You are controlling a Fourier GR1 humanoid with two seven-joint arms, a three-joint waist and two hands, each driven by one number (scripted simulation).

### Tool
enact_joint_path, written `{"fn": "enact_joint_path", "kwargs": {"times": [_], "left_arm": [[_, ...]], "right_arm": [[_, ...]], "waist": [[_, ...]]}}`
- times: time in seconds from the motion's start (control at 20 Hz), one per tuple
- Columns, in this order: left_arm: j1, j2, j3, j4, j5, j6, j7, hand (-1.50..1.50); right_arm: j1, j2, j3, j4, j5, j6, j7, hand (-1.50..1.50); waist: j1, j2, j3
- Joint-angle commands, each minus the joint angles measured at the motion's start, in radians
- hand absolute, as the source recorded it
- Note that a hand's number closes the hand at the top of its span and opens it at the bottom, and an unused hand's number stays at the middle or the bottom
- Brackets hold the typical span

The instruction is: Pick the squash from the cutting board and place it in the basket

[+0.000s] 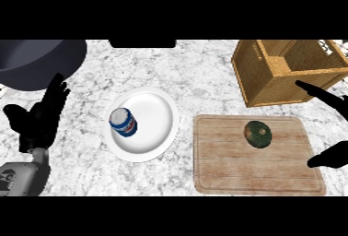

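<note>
Squash (258, 134) lies untouched on the cutting board (231, 175), well short of the basket (272, 83). Right hand (331, 138), fingers spread and empty, flanks it for approach. Left hand (37, 115) rests open beside the plate (156, 110).

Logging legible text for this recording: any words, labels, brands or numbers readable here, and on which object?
None can be read.
The can on the white plate has a blue, white and red label, too blurred to read.
The squash, cutting board and basket carry no text.
</note>
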State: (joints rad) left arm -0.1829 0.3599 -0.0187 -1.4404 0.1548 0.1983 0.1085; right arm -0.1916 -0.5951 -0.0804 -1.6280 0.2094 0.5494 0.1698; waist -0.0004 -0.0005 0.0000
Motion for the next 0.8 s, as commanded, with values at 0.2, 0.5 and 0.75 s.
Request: {"fn": "enact_joint_path", "kwargs": {"times": [0.2, 0.5, 0.75], "left_arm": [[-0.004, -0.049, 0.016, -0.037, -0.06, 0.017, 0.038, 0.0], [-0.097, -0.058, 0.053, 0.025, -0.075, -0.025, 0.084, 0.0], [-0.026, -0.083, 0.058, -0.038, -0.125, -0.021, 0.068, 0.0]], "right_arm": [[0.047, 0.113, 0.044, 0.115, 0.158, -0.089, -0.189, -1.5], [-0.004, 0.153, 0.014, 0.136, 0.212, -0.131, -0.206, -1.5], [0.071, 0.177, 0.008, 0.154, 0.254, -0.152, -0.328, -1.5]], "waist": [[0.002, 0.0, 0.0], [-0.001, 0.001, 0.0], [0.0, 0.0, 0.0]]}}
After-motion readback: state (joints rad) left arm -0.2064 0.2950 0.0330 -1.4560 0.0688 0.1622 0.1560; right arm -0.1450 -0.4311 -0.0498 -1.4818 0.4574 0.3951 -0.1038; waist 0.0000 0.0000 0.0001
